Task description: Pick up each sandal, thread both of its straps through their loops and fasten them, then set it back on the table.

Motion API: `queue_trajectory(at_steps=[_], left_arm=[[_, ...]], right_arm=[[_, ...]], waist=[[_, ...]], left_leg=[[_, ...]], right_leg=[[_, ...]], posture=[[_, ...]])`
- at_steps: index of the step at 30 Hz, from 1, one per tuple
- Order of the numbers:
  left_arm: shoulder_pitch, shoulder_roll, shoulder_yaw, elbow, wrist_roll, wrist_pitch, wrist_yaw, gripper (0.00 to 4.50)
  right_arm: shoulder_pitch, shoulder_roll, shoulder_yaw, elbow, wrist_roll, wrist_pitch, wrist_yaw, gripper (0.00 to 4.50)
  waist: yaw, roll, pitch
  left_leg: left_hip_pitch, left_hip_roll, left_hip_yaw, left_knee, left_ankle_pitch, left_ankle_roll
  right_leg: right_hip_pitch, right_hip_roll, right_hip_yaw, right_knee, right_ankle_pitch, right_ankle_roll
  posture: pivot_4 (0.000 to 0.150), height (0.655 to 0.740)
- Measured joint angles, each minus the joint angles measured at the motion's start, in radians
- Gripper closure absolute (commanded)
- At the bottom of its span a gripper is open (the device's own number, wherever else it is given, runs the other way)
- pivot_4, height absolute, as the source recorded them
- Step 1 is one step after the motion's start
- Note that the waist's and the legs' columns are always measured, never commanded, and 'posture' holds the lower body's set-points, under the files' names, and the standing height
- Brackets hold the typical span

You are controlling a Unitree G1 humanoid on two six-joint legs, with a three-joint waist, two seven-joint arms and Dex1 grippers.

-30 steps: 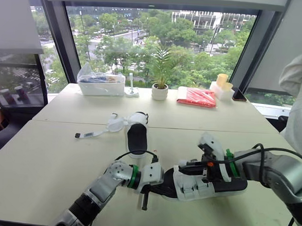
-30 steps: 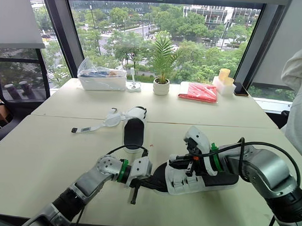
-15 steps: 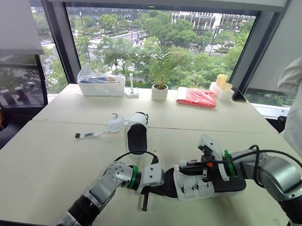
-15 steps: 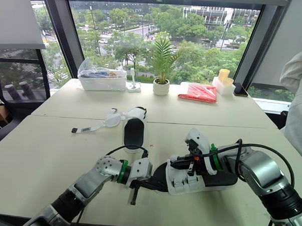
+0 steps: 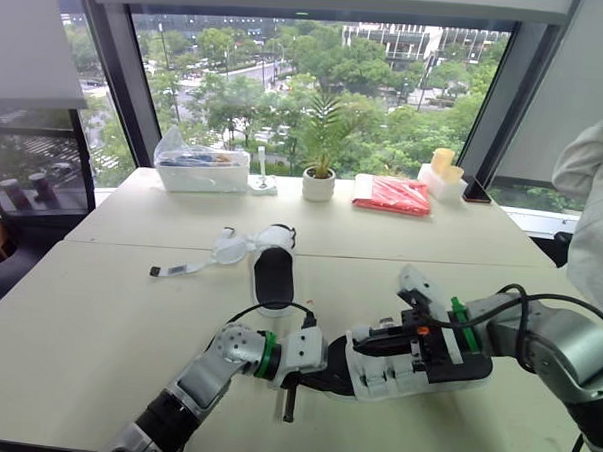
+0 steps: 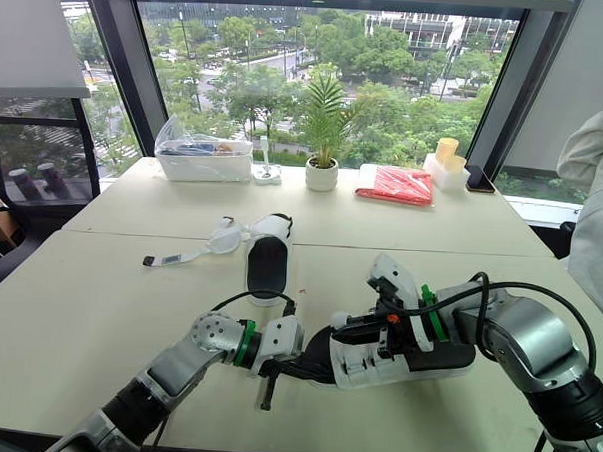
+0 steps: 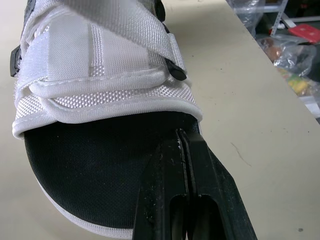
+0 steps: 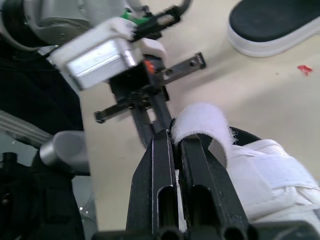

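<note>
One far sandal (image 5: 272, 275); near sandal (image 7: 100, 75) under left gripper (image 7: 181, 139), its strap in right gripper (image 8: 175, 138).

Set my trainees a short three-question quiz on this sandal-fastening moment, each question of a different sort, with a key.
1. True or false: the right gripper pinches the near sandal's white strap.
2. The left gripper, over that sandal's black insole, has fingers: A spread wide; B shut together; C hidden.
3. Fill in: the far sandal's loose strap trails toward the robot's ___.
Key: 1 true; 2 B; 3 left.
</note>
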Motion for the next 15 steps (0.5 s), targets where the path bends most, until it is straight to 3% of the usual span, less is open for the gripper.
queue_trajectory(at_steps=[10, 13, 15], left_arm=[[0.001, -0.003, -0.004, 0.000, 0.001, 0.000, 0.011, 4.50], [0.001, -0.002, -0.004, 0.000, 0.001, 0.001, 0.017, 4.50], [0.002, -0.003, -0.007, -0.001, 0.002, 0.001, 0.021, 4.50]], right_arm=[[-0.040, 0.043, 0.097, 0.166, -0.149, -0.130, 0.047, 4.48], [-0.062, 0.066, 0.111, 0.204, -0.187, -0.158, 0.045, 3.50], [-0.079, 0.075, 0.109, 0.241, -0.225, -0.162, 0.017, 2.52]], waist=[[0.000, 0.000, 0.000], [0.000, 0.000, 0.000], [0.001, 0.000, 0.000]], left_leg=[[0.000, 0.000, 0.000, 0.001, 0.000, 0.000], [0.002, 0.000, 0.000, 0.001, 0.000, 0.000], [0.002, 0.000, 0.000, 0.001, 0.000, 0.000]], right_leg=[[0.000, 0.000, 0.000, 0.000, 0.000, 0.000], [0.002, 0.000, 0.000, 0.000, 0.001, 0.000], [0.002, 0.000, 0.000, 0.000, 0.001, 0.000]], posture=[[0.150, 0.7400], [0.150, 0.7400], [0.150, 0.7400]])
